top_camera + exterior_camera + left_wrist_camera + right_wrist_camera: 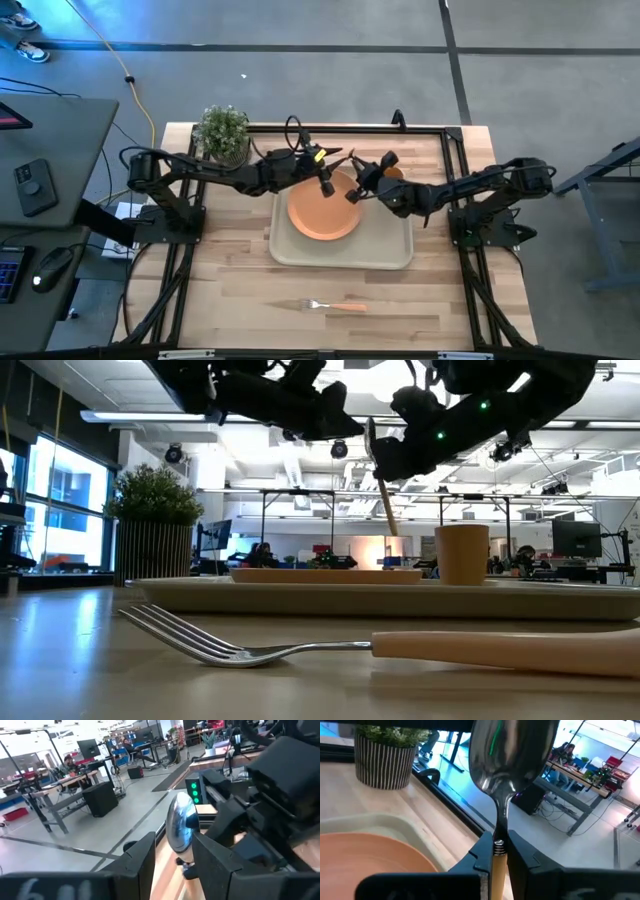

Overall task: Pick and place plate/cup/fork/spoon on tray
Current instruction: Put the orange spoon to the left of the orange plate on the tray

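- The tray (pixel 342 256) lies at the centre of the high view, its long side running across the frame; the step in hand looks to be the spoon's placing, with the fork yet to come.
- The plate (pixel 322 212) already rests inside the tray, toward its upper left part in the high view.
- The cup (pixel 462 553) stands upright at the tray's upper right corner in the high view, right of centre in the low view.
- The fork (pixel 333 306) is outside the tray, flat on the table (pixel 230 290) in the lower middle of the high view, well apart from both arms.
- The spoon (pixel 506 755) is up in the air above the plate's upper right edge, bowl uppermost and handle hanging down in the low view.
- The right gripper (pixel 498 851) is clamped on the spoon's neck just below the bowl.
- The left gripper (pixel 172 852) sits close beside it, its fingers parted with the spoon bowl showing between them; I cannot tell whether they touch it.
- Next, I judge, the left gripper must close on the spoon's bowl end, up in the air, before any lowering to the tray.
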Motion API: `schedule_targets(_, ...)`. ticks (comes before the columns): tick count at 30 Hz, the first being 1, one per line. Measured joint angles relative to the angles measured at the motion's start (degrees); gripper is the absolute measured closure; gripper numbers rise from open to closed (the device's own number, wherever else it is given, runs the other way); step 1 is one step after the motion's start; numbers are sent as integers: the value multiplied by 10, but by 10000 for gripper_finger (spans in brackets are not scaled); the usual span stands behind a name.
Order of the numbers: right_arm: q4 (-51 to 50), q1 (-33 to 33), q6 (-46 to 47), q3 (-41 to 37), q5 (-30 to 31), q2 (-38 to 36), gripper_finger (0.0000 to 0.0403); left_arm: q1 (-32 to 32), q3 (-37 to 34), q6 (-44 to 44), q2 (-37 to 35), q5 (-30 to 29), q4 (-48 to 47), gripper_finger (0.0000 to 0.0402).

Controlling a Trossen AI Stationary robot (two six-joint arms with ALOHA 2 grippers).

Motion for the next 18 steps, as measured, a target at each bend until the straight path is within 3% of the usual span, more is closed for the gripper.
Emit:
schedule_targets(14,19,-58,15,0,-71,0,386,7,16,16,-1,-21,-10,286)
schedule_targets(18,55,-58,-9,0,-110,0,386,18,16,16,-1,12,1,286)
